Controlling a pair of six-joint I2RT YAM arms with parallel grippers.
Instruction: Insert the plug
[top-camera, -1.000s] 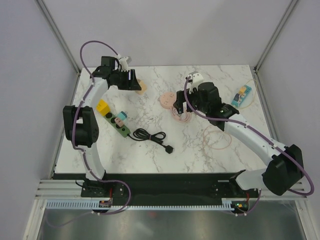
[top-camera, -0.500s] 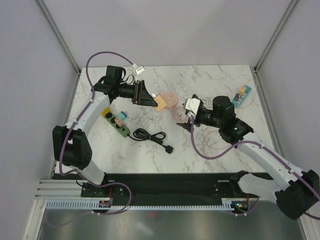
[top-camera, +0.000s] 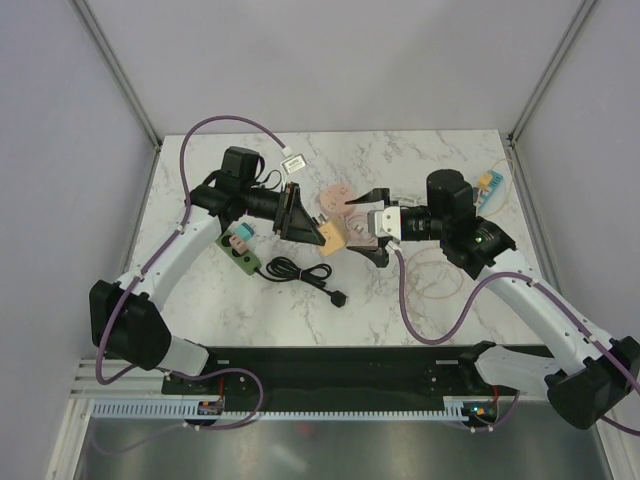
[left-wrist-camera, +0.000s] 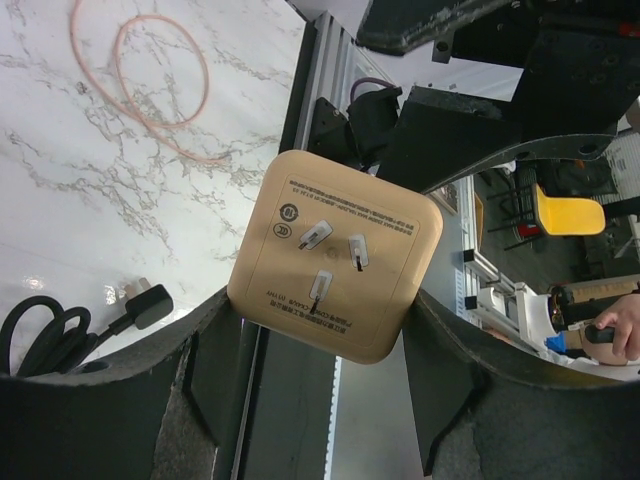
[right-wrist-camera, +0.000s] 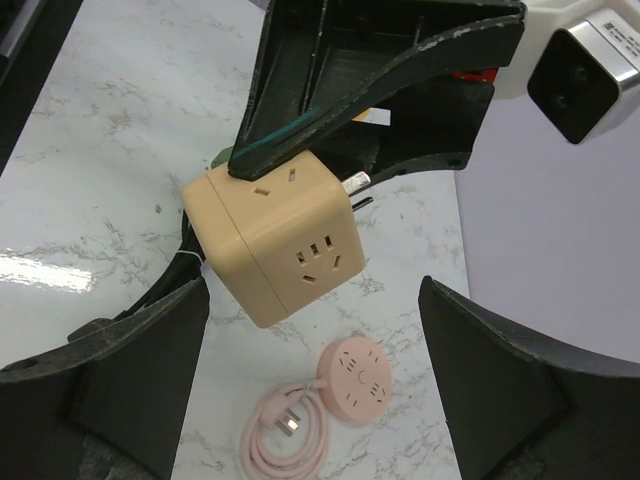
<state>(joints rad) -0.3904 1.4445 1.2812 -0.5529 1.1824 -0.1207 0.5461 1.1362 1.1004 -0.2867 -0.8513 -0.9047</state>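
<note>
A tan cube adapter (top-camera: 332, 237) hangs above the table's middle, and my left gripper (top-camera: 318, 232) is shut on it. The left wrist view shows its plug face (left-wrist-camera: 335, 255) with three metal prongs, pinched at its lower corners between both pads (left-wrist-camera: 218, 370). In the right wrist view the cube (right-wrist-camera: 275, 240) shows a socket face, with the left gripper's finger (right-wrist-camera: 330, 90) on top. My right gripper (top-camera: 372, 225) faces the cube from the right, open, its fingers (right-wrist-camera: 130, 390) wide on either side and not touching it.
A pink round power strip (right-wrist-camera: 355, 378) with coiled pink cord (right-wrist-camera: 285, 435) lies below the cube. A black cord (top-camera: 300, 272) ends in a black plug (top-camera: 340, 297). A green strip (top-camera: 246, 260) sits left, a thin cable loop (top-camera: 435, 275) right, and a blue-yellow item (top-camera: 487, 185) at the back right.
The left arm carried the cube from the back left to above the centre. The right gripper turned to face the cube and stayed wide open.
</note>
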